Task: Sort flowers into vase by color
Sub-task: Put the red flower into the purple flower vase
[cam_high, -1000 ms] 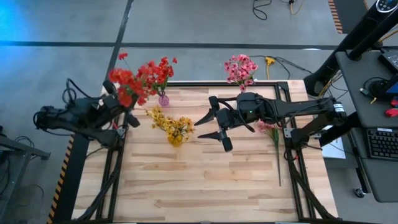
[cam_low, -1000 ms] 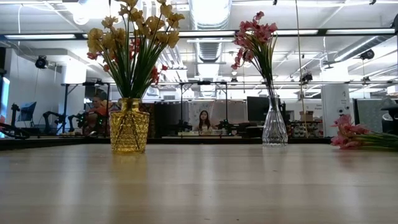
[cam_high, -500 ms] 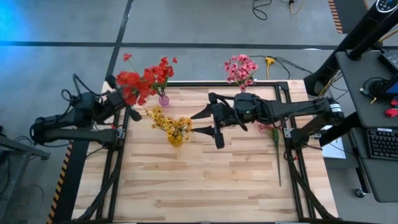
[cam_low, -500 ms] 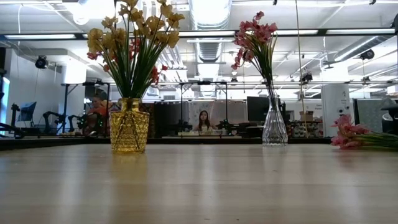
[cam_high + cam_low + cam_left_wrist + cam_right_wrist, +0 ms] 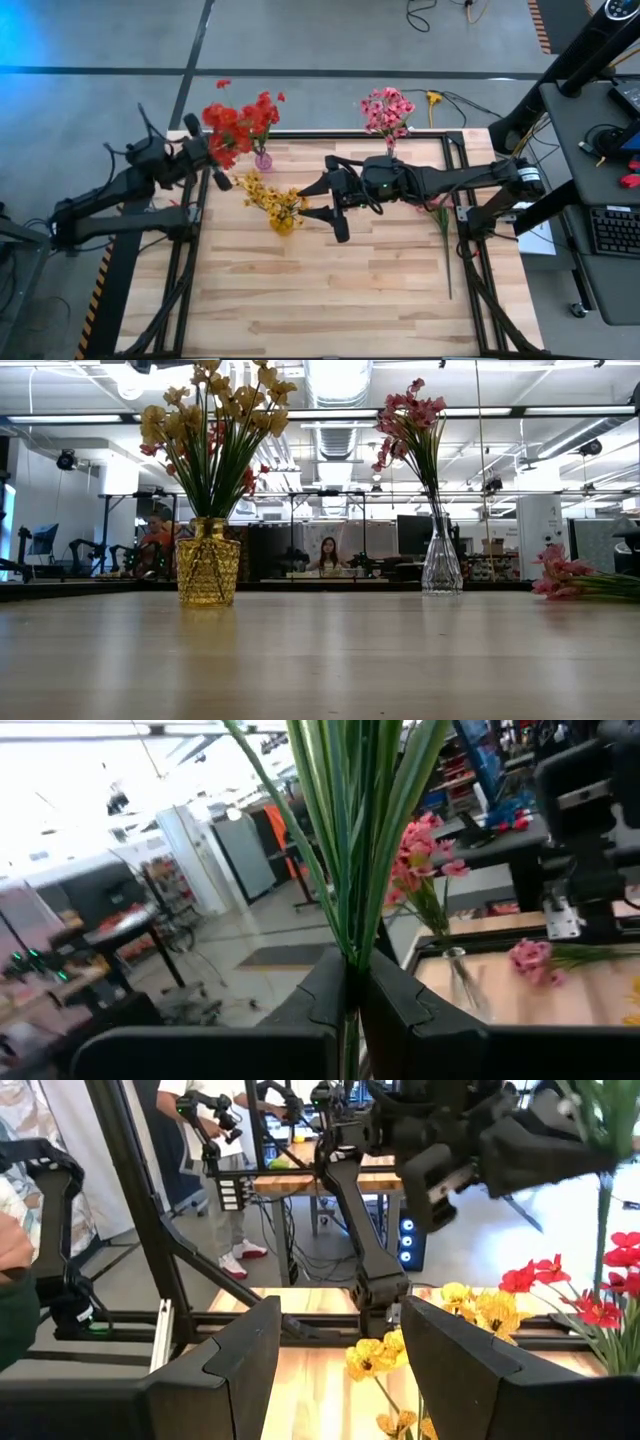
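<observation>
Across the pale wooden worktop (image 5: 330, 290) the boards lie bare toward the near edge, with a black frame around it and grey floor beyond; a big workshop with ceiling lights and a person (image 5: 327, 553) at a far desk lies behind.

Three vases stand toward the far side: a yellow vase (image 5: 208, 568) of yellow flowers (image 5: 268, 195), a small pink vase (image 5: 263, 160) holding red flowers (image 5: 262, 112) near the far left corner, and a clear vase (image 5: 441, 565) with pink flowers (image 5: 386, 110) at the far edge. One loose pink sprig (image 5: 440, 222) lies flat near the right edge.

The left hand (image 5: 200, 158) hangs over the worktop's far left corner, pressed together on a bunch of red sprigs (image 5: 222, 130) just beside the pink vase. The right hand (image 5: 322, 203) reaches in from the right, fingers spread and holding nothing, close to the yellow flowers. That arm crosses above the loose sprig's blossoms.
</observation>
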Robot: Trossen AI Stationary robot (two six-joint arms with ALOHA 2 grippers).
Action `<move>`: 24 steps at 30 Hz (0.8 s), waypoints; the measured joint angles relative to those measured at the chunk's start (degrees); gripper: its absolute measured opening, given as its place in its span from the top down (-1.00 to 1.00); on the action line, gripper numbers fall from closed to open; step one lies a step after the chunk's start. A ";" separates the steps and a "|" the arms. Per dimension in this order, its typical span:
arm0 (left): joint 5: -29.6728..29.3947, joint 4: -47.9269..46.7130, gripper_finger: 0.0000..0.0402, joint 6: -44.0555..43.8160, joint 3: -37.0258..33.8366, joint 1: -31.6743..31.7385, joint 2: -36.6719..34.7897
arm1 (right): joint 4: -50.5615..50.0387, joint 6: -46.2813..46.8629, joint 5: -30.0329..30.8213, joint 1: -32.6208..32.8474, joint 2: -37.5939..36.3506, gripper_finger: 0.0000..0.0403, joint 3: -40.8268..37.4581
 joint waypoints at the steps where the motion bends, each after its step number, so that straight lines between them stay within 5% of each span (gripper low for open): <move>1: 1.24 0.36 0.99 -0.69 0.00 1.23 0.95 | -0.04 -0.27 -0.01 0.00 -0.07 0.00 0.00; 6: 3.14 1.91 0.99 -2.36 0.13 7.94 5.75 | -0.56 -1.17 -0.01 0.00 -0.57 0.00 0.02; 14: 19.45 -0.23 0.99 -4.97 3.42 18.43 11.88 | -5.17 -2.17 0.00 0.02 -0.57 0.00 0.02; 24: 28.11 -1.40 0.99 -5.17 1.03 20.89 10.56 | -6.94 -5.26 -0.02 0.02 -0.57 0.00 0.02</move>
